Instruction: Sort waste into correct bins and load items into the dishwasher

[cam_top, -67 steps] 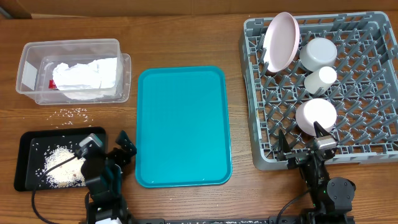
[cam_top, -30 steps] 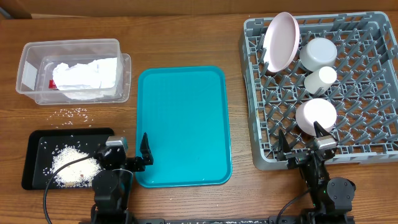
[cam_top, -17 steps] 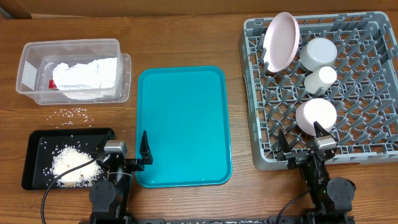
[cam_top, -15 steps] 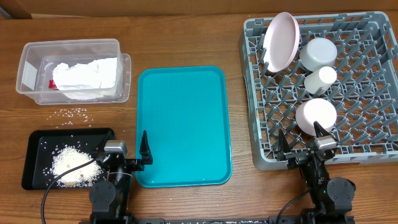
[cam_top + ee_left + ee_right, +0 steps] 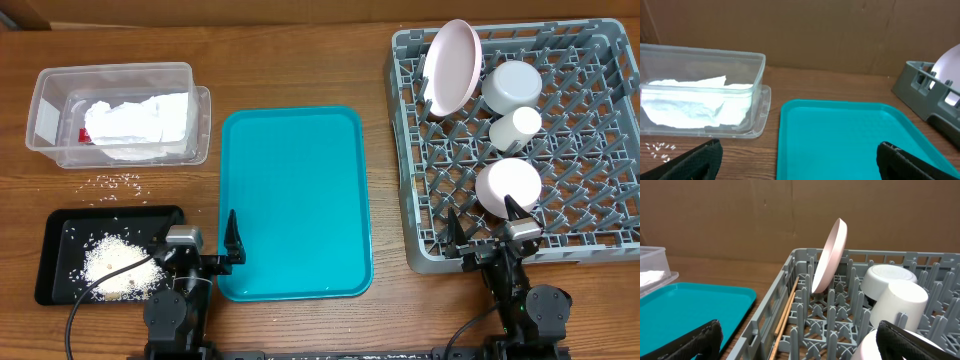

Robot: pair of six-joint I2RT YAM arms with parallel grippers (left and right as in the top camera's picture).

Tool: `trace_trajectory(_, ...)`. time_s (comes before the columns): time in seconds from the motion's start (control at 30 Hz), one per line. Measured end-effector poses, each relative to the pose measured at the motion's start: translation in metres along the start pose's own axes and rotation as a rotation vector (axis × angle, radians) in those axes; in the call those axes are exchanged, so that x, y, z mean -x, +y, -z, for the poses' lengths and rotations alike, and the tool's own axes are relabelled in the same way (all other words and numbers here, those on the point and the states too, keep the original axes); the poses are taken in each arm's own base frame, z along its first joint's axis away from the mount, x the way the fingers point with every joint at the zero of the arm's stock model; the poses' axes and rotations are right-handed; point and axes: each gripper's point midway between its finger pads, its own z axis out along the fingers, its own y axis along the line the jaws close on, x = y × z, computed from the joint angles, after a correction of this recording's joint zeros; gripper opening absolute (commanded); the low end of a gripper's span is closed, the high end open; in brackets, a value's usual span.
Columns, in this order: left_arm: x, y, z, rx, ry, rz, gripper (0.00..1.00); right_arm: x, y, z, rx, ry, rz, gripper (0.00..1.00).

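The dishwasher rack (image 5: 402, 150) at the right holds a pink plate (image 5: 450, 65) on edge, a bowl (image 5: 512, 85), a cup (image 5: 515, 128) and another pale round dish (image 5: 508, 185). Chopsticks (image 5: 787, 312) lie along its left wall beside the plate (image 5: 830, 255). The clear tub (image 5: 45, 85) at the far left holds the white napkin (image 5: 135, 125) and a bit of red wrapper (image 5: 72, 130). The black tray (image 5: 70, 232) holds rice. My left gripper (image 5: 195, 255) stands open and empty between black tray and teal tray. My right gripper (image 5: 484, 232) is open and empty at the rack's near edge.
The flat teal serving tray (image 5: 295, 200) lies in the middle, bare. Loose rice grains (image 5: 118, 182) are scattered on the wood between tub and black tray. A cardboard wall closes the far side.
My left gripper has swung right, from over the black tray to the teal tray's near left corner, and the black tray sits slightly further right. The right arm has not moved.
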Motion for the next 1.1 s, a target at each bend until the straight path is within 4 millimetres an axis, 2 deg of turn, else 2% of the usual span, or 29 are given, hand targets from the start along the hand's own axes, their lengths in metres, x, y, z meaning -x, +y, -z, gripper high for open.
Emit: trace_trajectory(1.1,0.0000,0.0000,0.0000,0.000,0.000,-0.064,1.00,0.0000,0.0000,0.0000,0.000,0.000,0.000,1.00)
